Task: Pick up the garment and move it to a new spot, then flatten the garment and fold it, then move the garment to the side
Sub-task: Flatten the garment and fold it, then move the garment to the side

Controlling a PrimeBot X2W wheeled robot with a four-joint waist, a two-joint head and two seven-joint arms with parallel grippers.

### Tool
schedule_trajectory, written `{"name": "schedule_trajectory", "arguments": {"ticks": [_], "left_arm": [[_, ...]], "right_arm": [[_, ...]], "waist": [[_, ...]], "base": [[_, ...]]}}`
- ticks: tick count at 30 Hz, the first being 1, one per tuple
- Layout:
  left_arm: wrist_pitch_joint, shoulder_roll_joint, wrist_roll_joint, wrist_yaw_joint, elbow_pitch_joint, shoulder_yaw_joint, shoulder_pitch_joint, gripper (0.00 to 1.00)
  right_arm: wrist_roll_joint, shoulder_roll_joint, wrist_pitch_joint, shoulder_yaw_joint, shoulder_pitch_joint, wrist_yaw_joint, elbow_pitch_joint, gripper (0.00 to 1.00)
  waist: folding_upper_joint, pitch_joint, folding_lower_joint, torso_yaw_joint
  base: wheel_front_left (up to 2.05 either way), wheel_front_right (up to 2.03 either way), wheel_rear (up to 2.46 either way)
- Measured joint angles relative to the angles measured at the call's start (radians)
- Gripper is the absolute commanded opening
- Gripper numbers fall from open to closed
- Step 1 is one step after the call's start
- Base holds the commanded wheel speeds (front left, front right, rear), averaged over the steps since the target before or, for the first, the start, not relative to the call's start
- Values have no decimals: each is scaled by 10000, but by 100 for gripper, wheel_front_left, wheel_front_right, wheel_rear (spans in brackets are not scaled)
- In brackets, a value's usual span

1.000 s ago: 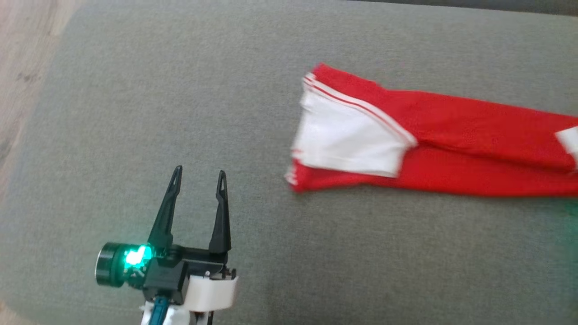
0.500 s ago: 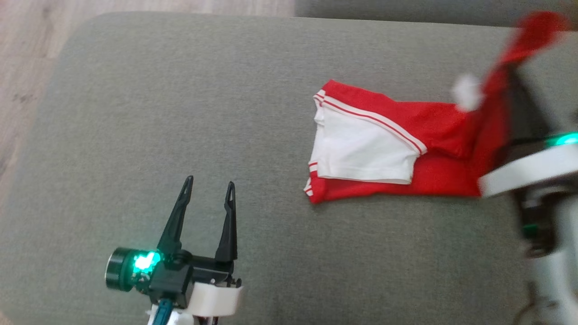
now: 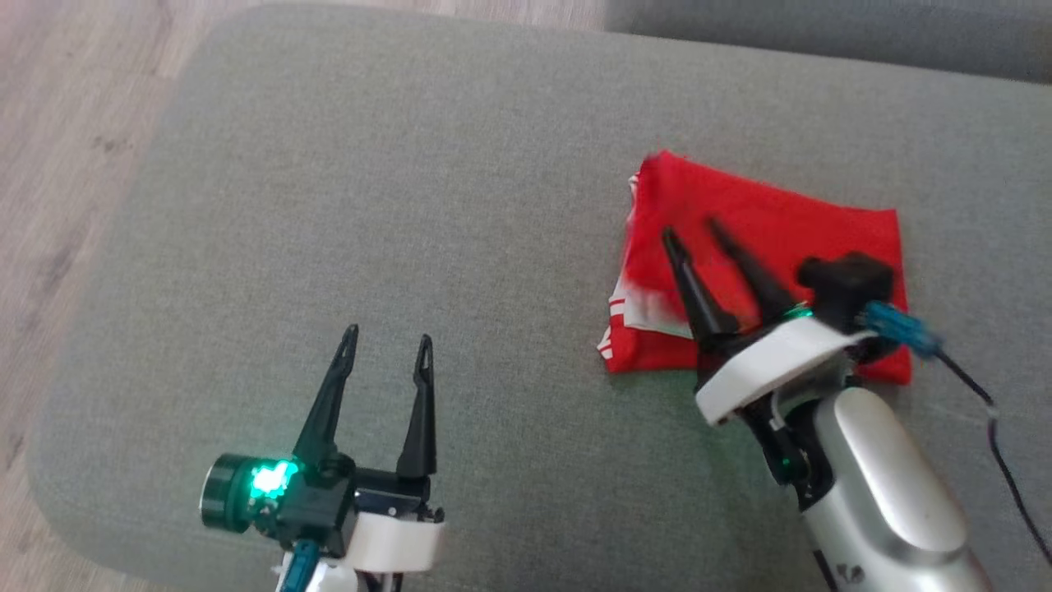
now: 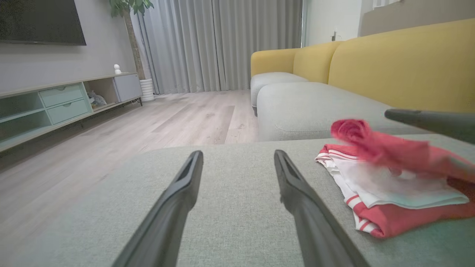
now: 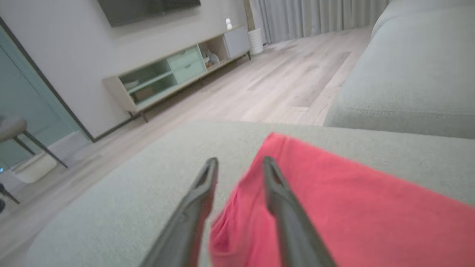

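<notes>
- Grey cushion (image 3: 411, 164) carries everything; over its near edge the left gripper (image 3: 388, 334) hovers, jaws wide, holding nothing
- Right gripper (image 3: 690, 228), further in, points across the garment (image 3: 822, 230) with jaws parted, clamping nothing
- Red and white, the garment lies folded near the right edge
- Wooden floor (image 3: 66, 123) lies beyond the left edge

One red-and-white garment (image 3: 822, 230) at 2 o'clock on one grey cushion (image 3: 411, 205). Two grippers, four dark fingers (image 3: 327, 399) in all: one left gripper (image 3: 388, 334) at 7 o'clock, one right gripper (image 3: 689, 228) at 3 o'clock. In the left wrist view: one yellow sofa (image 4: 400, 66) at 2 o'clock, one television (image 4: 37, 20) at 10 o'clock, one cabinet (image 4: 126, 87) with two drawers (image 4: 61, 95) at 9 o'clock, one plant (image 4: 131, 5) at 11 o'clock.
</notes>
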State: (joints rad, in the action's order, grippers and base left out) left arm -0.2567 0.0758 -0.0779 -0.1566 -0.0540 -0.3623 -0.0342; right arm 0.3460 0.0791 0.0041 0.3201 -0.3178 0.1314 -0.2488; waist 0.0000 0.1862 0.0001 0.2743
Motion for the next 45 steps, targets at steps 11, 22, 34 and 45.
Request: {"name": "schedule_trajectory", "arguments": {"ticks": [11, 22, 34, 45], "left_arm": [[0, -82, -309, 360, -470, 441, 766, 100], [0, -2, 2, 437, -500, 876, 1805, 100], [2, -40, -205, 602, -685, 1348, 2286, 100], [2, -86, -188, 614, -721, 1432, 2286, 100]], "right_arm": [[-1392, 702, -2470, -1542, 787, 0, 276, 100], [-1638, 470, -2550, -2874, 4791, 0, 1070, 100], [-1858, 140, -2550, -2600, 5138, 0, 1062, 100], [-1879, 21, -2550, -2606, 5138, 0, 1011, 100]], "waist": [[0, -1056, -1, -346], [0, -2268, -3, -1265], [0, -2480, -1, -1532], [0, -2517, 0, -1452]], "base": [[0, 0, 0], [0, 0, 0], [0, 0, 0], [0, 0, 0]]}}
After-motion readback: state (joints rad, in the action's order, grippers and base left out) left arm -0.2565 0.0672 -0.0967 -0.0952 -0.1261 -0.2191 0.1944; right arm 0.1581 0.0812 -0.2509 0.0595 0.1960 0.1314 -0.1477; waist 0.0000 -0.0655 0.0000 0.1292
